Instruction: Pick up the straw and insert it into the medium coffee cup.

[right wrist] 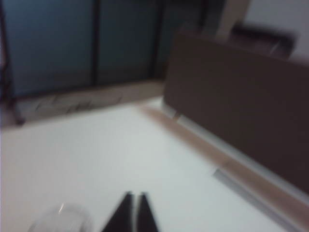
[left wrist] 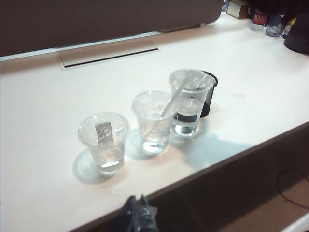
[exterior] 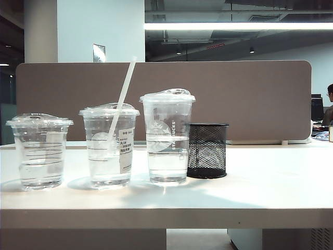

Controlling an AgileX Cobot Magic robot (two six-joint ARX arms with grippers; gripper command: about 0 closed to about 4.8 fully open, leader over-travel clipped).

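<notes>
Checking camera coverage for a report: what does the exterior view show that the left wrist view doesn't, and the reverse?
Only the exterior view shows the printed label on the medium coffee cup and the tallest cup's logo. Only the left wrist view shows the left gripper, its fingertips together off the table edge, and the table's cable slot. Both show three cups, the straw in the medium cup, and the mesh holder.

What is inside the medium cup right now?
The straw stands slanted in the medium cup, through its lid, above clear liquid. The logo covers part of the cup's inside, so the straw's lower tip is hard to make out.
</notes>
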